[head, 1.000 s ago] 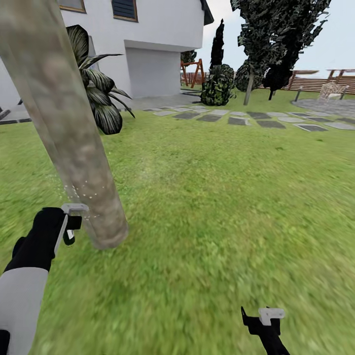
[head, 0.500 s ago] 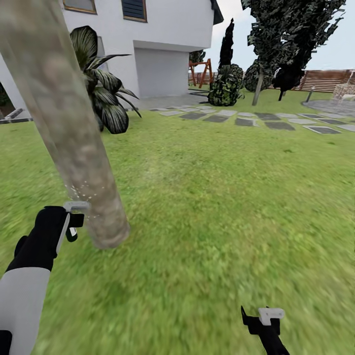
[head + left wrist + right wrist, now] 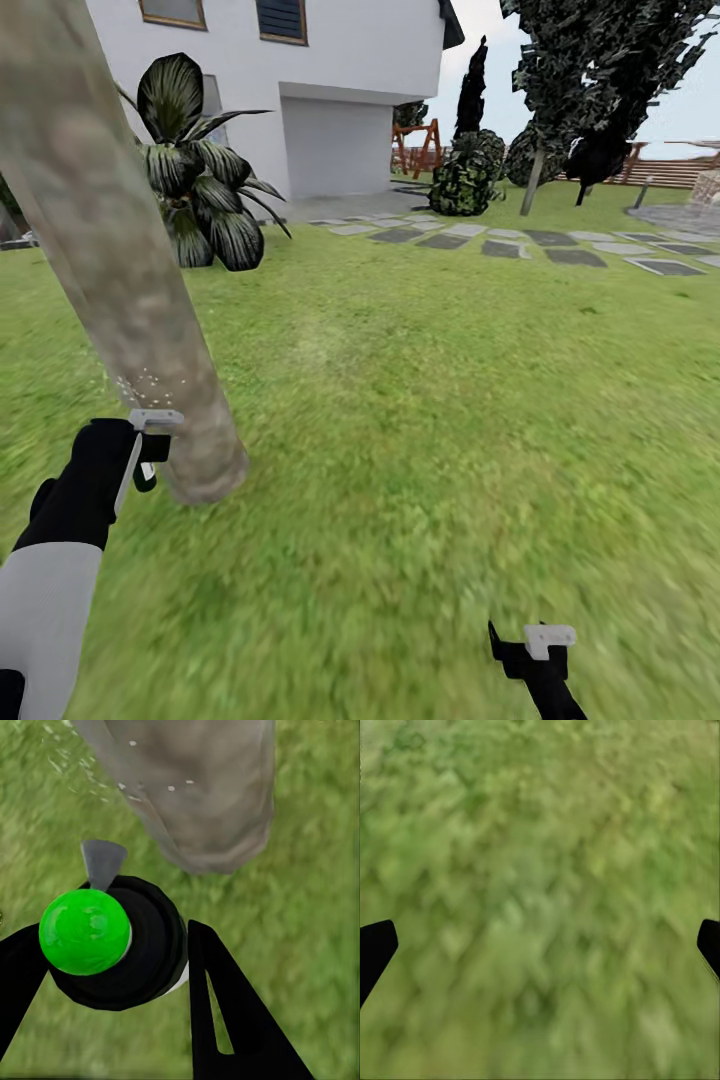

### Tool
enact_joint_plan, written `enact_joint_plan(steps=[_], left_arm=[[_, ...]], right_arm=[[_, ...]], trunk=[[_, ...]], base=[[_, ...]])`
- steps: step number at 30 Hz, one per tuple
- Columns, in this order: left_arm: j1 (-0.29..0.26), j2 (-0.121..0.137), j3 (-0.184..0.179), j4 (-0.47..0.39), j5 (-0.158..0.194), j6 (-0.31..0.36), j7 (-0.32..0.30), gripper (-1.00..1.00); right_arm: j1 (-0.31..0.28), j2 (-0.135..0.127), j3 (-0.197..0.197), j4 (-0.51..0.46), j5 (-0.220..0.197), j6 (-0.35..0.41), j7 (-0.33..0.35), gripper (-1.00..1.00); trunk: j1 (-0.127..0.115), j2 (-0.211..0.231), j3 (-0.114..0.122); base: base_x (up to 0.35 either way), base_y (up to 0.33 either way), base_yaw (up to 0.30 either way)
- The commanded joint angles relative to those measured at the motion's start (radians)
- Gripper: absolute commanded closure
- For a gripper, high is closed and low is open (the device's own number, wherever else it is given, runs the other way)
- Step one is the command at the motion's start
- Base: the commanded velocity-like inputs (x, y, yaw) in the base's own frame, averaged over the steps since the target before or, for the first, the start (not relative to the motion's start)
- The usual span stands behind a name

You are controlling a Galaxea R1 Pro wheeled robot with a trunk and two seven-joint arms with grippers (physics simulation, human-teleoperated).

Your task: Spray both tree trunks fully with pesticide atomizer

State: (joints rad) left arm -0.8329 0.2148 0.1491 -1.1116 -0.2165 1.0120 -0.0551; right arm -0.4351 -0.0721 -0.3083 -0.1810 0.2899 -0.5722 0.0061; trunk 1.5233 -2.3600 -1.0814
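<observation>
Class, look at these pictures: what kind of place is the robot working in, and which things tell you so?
Most likely a house's garden: a wide green grass lawn, a thick mottled beige-grey tree trunk rising from it, and a white house beyond a row of flat grey stepping stones.

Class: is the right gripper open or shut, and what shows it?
Open. In the right wrist view the right gripper has its fingertips far apart at the picture's edges, with bare grass between them.
</observation>
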Motion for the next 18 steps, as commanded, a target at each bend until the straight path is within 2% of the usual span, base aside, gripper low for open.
enact_joint_plan(steps=[1,8,14,18], left_arm=[[0.000,0.000,0.000,0.000,-0.001,-0.001,0.000,1.00],[0.000,0.000,0.001,-0.005,-0.001,-0.001,0.001,1.00],[0.010,0.002,0.003,0.016,0.001,-0.007,0.004,1.00],[0.063,0.001,0.004,0.029,0.003,-0.013,0.009,1.00]], right_arm=[[0.000,0.000,0.000,0.000,0.000,0.000,0.000,-1.00],[0.000,0.000,0.000,0.000,0.000,0.000,0.000,-1.00],[0.000,0.000,0.000,0.000,0.000,0.000,0.000,-1.00],[0.000,0.000,0.001,0.000,0.000,0.000,0.000,-1.00]], trunk=[[0.000,0.000,0.000],[0.000,0.000,0.000],[0.000,0.000,0.000],[0.000,0.000,0.000]], base=[[0.213,-0.217,0.272],[0.204,-0.213,0.255],[0.016,-0.269,0.022],[0.002,-0.273,0.096]])
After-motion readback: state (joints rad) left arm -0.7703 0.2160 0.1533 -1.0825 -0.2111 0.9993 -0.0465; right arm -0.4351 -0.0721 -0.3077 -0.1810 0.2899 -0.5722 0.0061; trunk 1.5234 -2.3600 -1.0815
